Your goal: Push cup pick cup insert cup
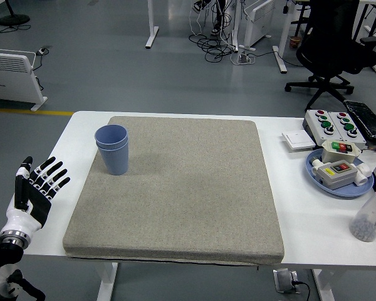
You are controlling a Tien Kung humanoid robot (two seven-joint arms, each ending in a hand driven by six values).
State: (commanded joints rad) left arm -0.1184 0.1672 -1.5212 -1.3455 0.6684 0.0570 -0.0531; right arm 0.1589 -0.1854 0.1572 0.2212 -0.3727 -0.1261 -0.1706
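Nested pale-blue plastic cups [112, 148] stand upright on the grey fabric mat [182, 194], so the left hand [34, 192], fingers spread and empty, looks finished.

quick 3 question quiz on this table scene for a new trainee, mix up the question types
1. True or false: the stacked blue plastic cups stand upright on the grey fabric mat.
2. The robot's left hand is: A) gripping the cups, B) open, beside the mat's left edge, C) resting on the mat.
3. Fill in: the round blue plate sits at the white table's ____ side.

Key: 1 true; 2 B; 3 right.
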